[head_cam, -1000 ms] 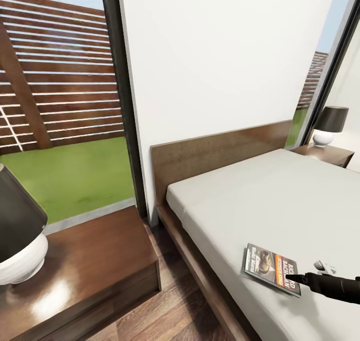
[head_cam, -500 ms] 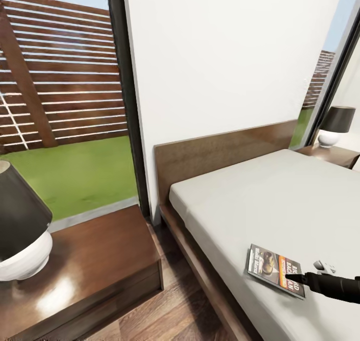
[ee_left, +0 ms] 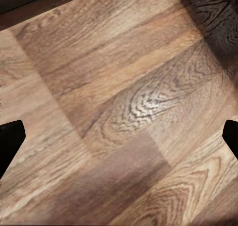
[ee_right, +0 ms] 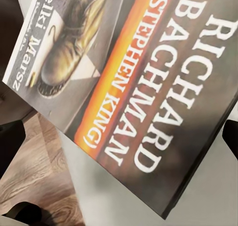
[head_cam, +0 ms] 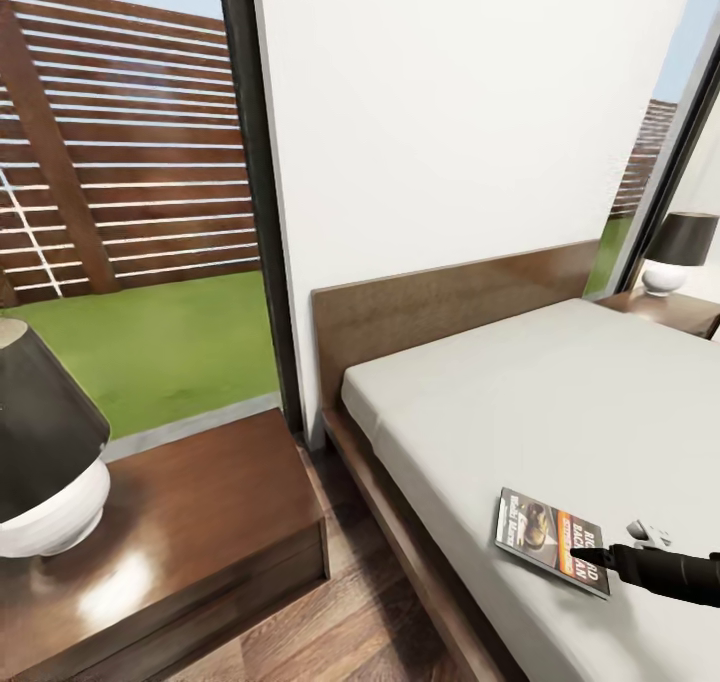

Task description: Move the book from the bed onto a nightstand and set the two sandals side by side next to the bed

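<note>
The book (head_cam: 550, 542) is held by my right gripper above the grey mattress of the bed (head_cam: 560, 402), near its side edge. It has a dark cover with an orange band and white lettering, seen close in the right wrist view (ee_right: 148, 82). My right gripper (head_cam: 598, 558) reaches in from the lower right, its dark tip at the book's near edge. Its fingertips (ee_right: 10, 141) stand wide apart, with the book between and below them. My left gripper (ee_left: 119, 136) hangs open over the wood-plank floor (ee_left: 124, 102). The two sandals are out of view.
A dark-brown nightstand (head_cam: 200, 522) stands left of the bed, carrying a lamp (head_cam: 40, 452) with a black shade and white base. A second nightstand (head_cam: 665, 309) with a lamp (head_cam: 680, 252) stands at the bed's far side. A strip of floor (head_cam: 350, 612) separates bed and near nightstand.
The whole head view has shifted slightly, so the camera moved. The right gripper holds the same place at the book's near edge, and the book is held up as before.
</note>
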You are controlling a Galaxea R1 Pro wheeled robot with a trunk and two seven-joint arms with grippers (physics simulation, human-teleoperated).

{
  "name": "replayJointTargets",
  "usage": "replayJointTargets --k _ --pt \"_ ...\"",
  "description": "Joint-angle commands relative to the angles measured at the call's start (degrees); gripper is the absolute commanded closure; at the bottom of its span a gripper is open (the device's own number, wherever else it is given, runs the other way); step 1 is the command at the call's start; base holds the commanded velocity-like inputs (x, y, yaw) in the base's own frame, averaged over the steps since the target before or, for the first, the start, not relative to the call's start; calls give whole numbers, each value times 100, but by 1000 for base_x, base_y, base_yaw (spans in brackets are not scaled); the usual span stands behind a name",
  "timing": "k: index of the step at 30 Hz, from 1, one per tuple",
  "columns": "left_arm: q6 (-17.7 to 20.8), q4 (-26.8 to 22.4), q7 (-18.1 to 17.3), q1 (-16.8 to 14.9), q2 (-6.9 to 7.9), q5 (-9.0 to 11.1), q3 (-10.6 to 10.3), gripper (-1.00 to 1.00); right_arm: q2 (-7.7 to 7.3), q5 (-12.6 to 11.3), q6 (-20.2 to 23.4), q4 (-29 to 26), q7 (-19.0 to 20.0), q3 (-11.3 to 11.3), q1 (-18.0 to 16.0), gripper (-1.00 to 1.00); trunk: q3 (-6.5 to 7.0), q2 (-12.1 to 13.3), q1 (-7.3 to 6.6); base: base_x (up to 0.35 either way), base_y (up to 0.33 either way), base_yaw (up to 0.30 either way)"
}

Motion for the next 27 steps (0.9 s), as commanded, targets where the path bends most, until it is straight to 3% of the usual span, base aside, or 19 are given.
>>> replayJointTargets --k 1,20,27 --pt "-19 6 -16 -4 1 -50 49 -100 -5 -43 36 -1 -9 13 -3 -100 -8 -3 -1 0 0 148" --pt "-19 8 -17 -4 1 -48 47 -100 -5 -43 37 -1 -9 13 -3 -100 -23 -3 -1 0 0 44" --pt "-20 6 -16 -4 1 -50 48 -100 -3 -43 33 -1 -9 13 -3 -100 -43 -3 -1 0 0 159"
